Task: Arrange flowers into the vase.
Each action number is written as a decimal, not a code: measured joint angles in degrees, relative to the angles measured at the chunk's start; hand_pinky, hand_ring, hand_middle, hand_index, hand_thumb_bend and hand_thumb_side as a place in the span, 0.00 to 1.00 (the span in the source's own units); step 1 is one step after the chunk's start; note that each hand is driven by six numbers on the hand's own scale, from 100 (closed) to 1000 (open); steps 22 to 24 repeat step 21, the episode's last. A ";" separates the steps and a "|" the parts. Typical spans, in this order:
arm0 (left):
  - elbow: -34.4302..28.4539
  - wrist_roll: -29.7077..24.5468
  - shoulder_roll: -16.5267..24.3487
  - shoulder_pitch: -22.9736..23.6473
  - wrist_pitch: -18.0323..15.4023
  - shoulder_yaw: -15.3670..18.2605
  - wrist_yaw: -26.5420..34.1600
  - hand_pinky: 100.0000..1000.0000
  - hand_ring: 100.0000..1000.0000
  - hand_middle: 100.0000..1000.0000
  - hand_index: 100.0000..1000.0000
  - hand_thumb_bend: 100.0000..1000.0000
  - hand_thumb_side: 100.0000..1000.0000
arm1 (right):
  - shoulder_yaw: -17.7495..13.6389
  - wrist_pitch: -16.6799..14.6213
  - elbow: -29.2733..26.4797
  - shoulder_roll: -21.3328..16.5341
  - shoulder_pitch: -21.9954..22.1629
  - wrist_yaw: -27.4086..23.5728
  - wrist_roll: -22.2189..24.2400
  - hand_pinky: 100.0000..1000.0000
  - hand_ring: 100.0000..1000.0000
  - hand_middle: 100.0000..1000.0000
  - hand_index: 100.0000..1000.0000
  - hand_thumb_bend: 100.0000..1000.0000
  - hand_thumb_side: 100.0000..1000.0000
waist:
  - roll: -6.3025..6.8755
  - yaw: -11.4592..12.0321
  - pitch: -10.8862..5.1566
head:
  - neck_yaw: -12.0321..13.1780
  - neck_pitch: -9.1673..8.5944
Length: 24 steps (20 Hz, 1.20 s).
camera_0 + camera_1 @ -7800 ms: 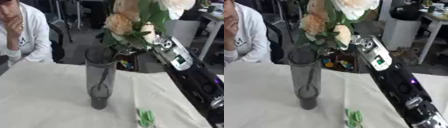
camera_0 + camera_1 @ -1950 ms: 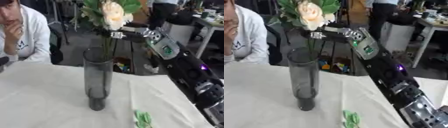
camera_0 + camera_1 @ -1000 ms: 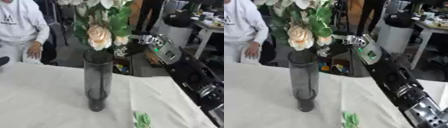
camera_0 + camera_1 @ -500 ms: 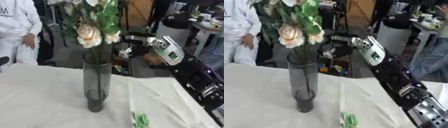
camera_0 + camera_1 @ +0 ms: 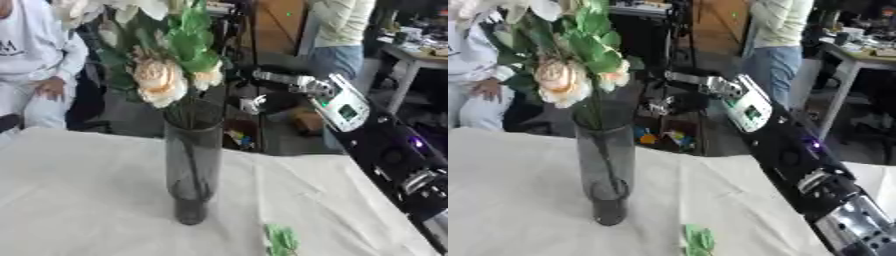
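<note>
The flowers point(image 5: 166, 70) were let go: a moment earlier the right hand point(image 5: 278, 79) had held the bunch just above the vase point(image 5: 192, 165), the stems already inside, and now they stood in the glass unheld, the blooms and leaves crowding just over the rim. The hand had drawn off to the side and reached out level, apart from the bunch, with nothing in it. Its fingers looked stretched out and relaxed rather than curled, though they were blurred against the dark clutter behind. I saw no left hand anywhere.

By my reckoning that meant the placing itself was done, and little was left beyond pulling the arm clear.

The vase was a tall, smoky, see-through cylinder standing upright on the white tablecloth point(image 5: 79, 200), near the middle of the table. Stems could be made out through its wall, running down toward the dark base. The flowers were pale, cream and peach, with big green leaves above them, and the bunch leaned a little to the left. One green scrap point(image 5: 280, 240), leaf-like, lay on the cloth near the front edge, well apart from the vase.
</note>
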 measured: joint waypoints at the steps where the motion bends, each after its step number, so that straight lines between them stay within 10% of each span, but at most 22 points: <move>1: 0.00 0.00 0.00 0.02 0.00 0.01 0.00 0.75 0.89 0.84 0.97 0.00 1.00 | -0.23 0.09 0.15 0.01 0.00 0.05 0.09 0.93 1.00 1.00 1.00 0.10 0.61 | 0.04 0.00 -0.10 | 0.00 0.00; 24: 0.00 0.32 0.00 0.43 -0.02 0.06 0.00 0.76 0.89 0.84 0.97 0.00 1.00 | -3.09 4.51 -8.03 -0.91 1.63 -7.90 4.51 0.92 1.00 1.00 1.00 0.04 0.72 | 1.27 -0.37 -0.45 | 0.02 1.01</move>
